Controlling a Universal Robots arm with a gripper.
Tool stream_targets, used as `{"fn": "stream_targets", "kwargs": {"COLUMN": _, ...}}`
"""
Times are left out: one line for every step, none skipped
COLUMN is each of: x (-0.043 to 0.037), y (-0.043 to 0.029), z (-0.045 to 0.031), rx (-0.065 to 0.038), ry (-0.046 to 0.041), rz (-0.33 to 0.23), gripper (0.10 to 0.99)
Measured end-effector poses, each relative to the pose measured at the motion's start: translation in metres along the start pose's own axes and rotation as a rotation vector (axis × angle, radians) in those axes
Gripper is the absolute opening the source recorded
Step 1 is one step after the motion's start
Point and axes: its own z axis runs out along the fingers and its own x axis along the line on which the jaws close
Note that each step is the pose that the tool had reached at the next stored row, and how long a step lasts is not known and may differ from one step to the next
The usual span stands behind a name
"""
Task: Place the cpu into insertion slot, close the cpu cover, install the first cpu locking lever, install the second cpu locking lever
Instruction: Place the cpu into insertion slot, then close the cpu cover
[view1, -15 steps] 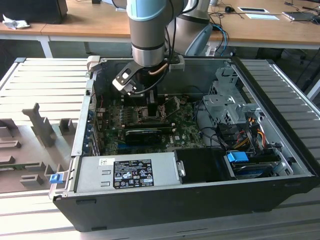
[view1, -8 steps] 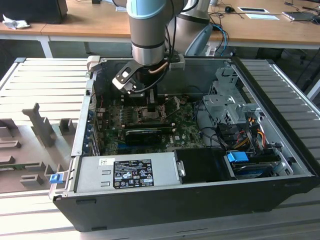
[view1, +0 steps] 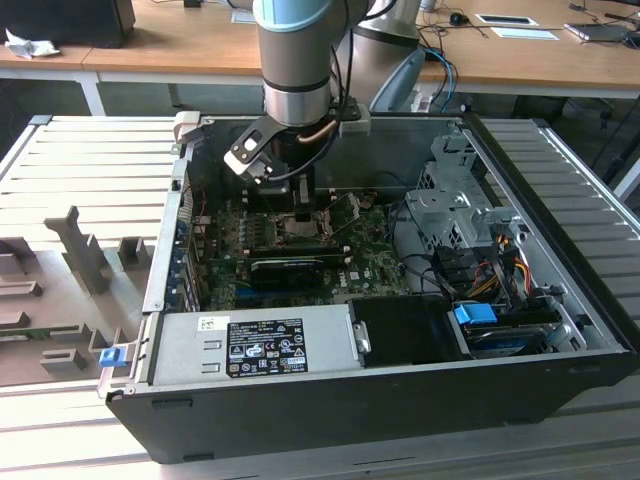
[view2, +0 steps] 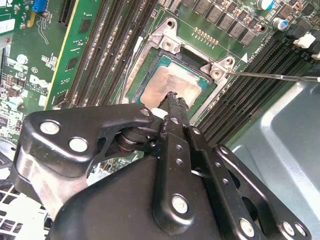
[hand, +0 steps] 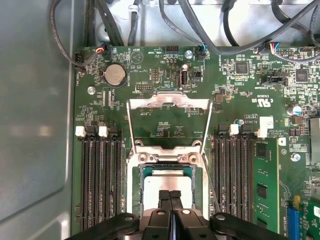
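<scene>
in the motherboard socket (hand: 134, 186) the cpu (hand: 167, 179) lies flat, the gripper (hand: 170, 195) touching its top with fingers pressed together, empty (seemingly to seat it); the cpu cover (hand: 167, 102) stands hinged back, keeping the socket clear

We see the gripper (hand: 170, 194), its fingers pressed together, tips on the cpu (hand: 154, 192) | cpu lies in the socket (hand: 134, 186) | cover (hand: 167, 102) is flipped open | black slots (hand: 100, 180) on both sides | round battery (hand: 114, 75) past the cover
</scene>
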Motion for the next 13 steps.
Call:
{"fn": "stream_targets", "kwargs": {"x": 0.0000, "y": 0.0001, "z": -0.0009, "rx": 0.001, "ry": 0.0000, "rz": 0.000, "gripper": 0.106}}
{"fn": "stream_targets", "kwargs": {"x": 0.0001, "y": 0.0002, "z": -0.0013, "rx": 0.001, "ry": 0.0001, "rz": 0.000, "gripper": 0.106}}
{"fn": "stream_targets", "kwargs": {"x": 0.0001, "y": 0.0009, "z": -0.0016, "rx": 0.004, "ry": 0.0003, "rz": 0.000, "gripper": 0.106}}
{"fn": "stream_targets", "kwargs": {"x": 0.0001, "y": 0.0015, "z": -0.0025, "rx": 0.008, "ry": -0.0001, "rz": 0.000, "gripper": 0.106}}
{"fn": "stream_targets", "kwargs": {"x": 0.0001, "y": 0.0071, "z": -0.0028, "rx": 0.028, "ry": 0.0001, "rz": 0.001, "gripper": 0.106}}
{"fn": "stream_targets", "kwargs": {"x": 0.0000, "y": 0.0087, "z": -0.0027, "rx": 0.032, "ry": 0.0000, "rz": 0.001, "gripper": 0.106}}
{"fn": "stream_targets", "kwargs": {"x": 0.0002, "y": 0.0093, "z": -0.0063, "rx": 0.034, "ry": 0.0001, "rz": 0.001, "gripper": 0.106}}
{"fn": "stream_targets", "kwargs": {"x": 0.0003, "y": 0.0097, "z": -0.0103, "rx": 0.034, "ry": 0.0000, "rz": 0.001, "gripper": 0.106}}
{"fn": "stream_targets", "kwargs": {"x": 0.0004, "y": 0.0099, "z": -0.0131, "rx": 0.035, "ry": 0.0000, "rz": 0.001, "gripper": 0.106}}
{"fn": "stream_targets", "kwargs": {"x": 0.0005, "y": 0.0101, "z": -0.0160, "rx": 0.035, "ry": -0.0001, "rz": 0.001, "gripper": 0.106}}
{"fn": "stream_targets", "kwargs": {"x": 0.0005, "y": 0.0102, "z": -0.0167, "rx": 0.035, "ry": 0.0000, "rz": 0.001, "gripper": 0.106}}
{"fn": "stream_targets", "kwargs": {"x": 0.0005, "y": 0.0104, "z": -0.0195, "rx": 0.036, "ry": 0.0000, "rz": 0.001, "gripper": 0.106}}
{"fn": "stream_targets", "kwargs": {"x": 0.0006, "y": 0.0106, "z": -0.0222, "rx": 0.037, "ry": 0.0000, "rz": 0.001, "gripper": 0.106}}
